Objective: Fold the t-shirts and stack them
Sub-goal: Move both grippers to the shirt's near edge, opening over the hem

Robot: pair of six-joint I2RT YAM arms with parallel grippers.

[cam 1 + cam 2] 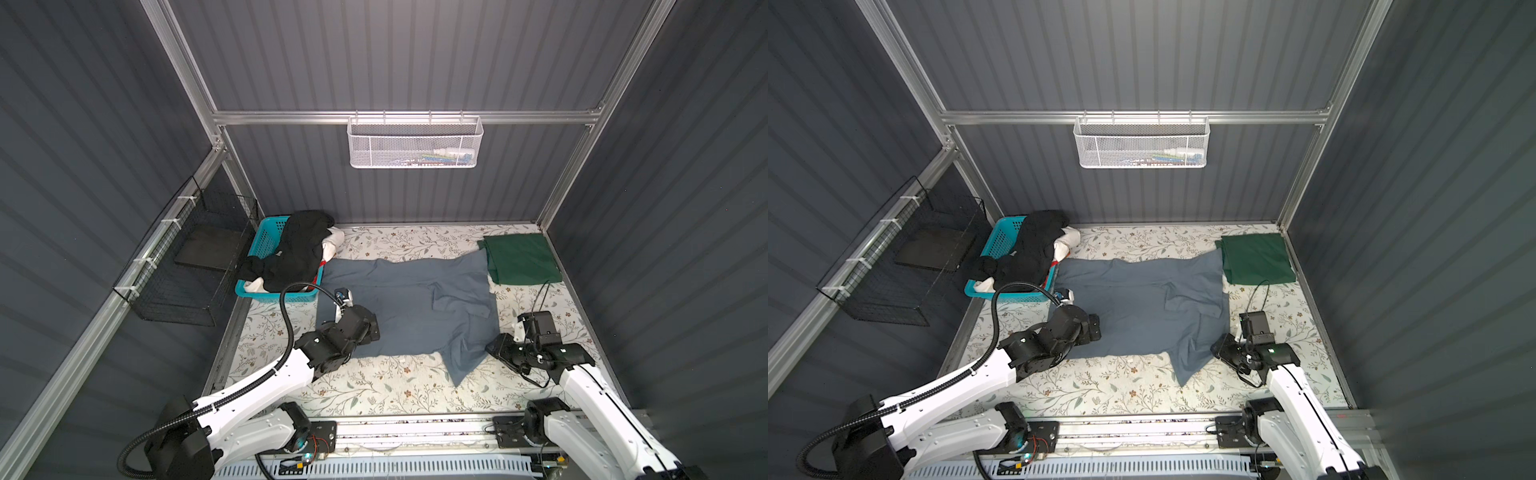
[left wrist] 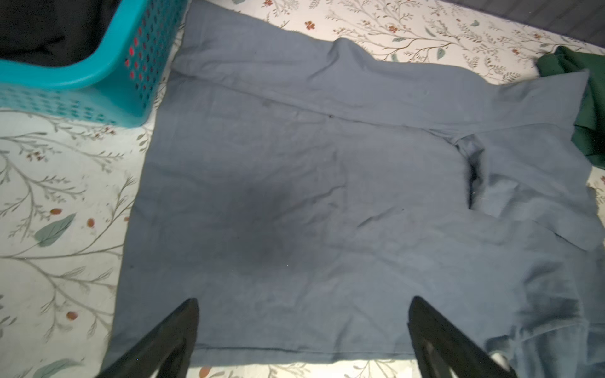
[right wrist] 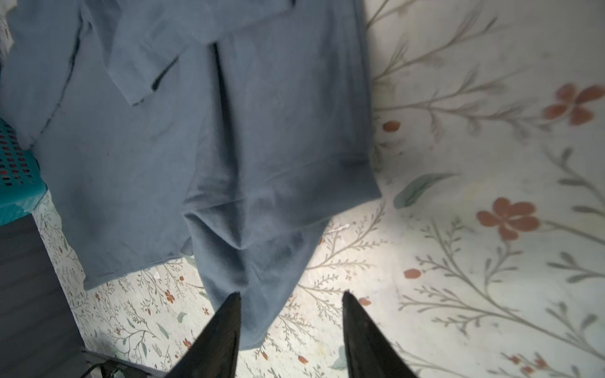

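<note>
A slate blue-grey t-shirt (image 1: 407,307) (image 1: 1142,299) lies spread on the floral table, one sleeve folded onto its body and one corner trailing toward the front. My left gripper (image 1: 374,328) (image 2: 302,301) is open wide just above the shirt's left hem (image 2: 294,350). My right gripper (image 1: 494,347) (image 3: 291,294) is open over the trailing corner (image 3: 255,278), gripping nothing. A folded dark green t-shirt (image 1: 521,257) (image 2: 589,98) sits at the back right. Black (image 1: 303,241), white (image 1: 336,241) and red (image 1: 322,264) t-shirts are heaped in the turquoise basket (image 1: 266,232).
The turquoise basket (image 2: 98,75) touches the blue shirt's back-left corner. A black wire rack (image 1: 187,266) hangs on the left wall and a white mesh basket (image 1: 415,143) on the back rail. Bare floral tablecloth (image 1: 395,390) shows along the front and right.
</note>
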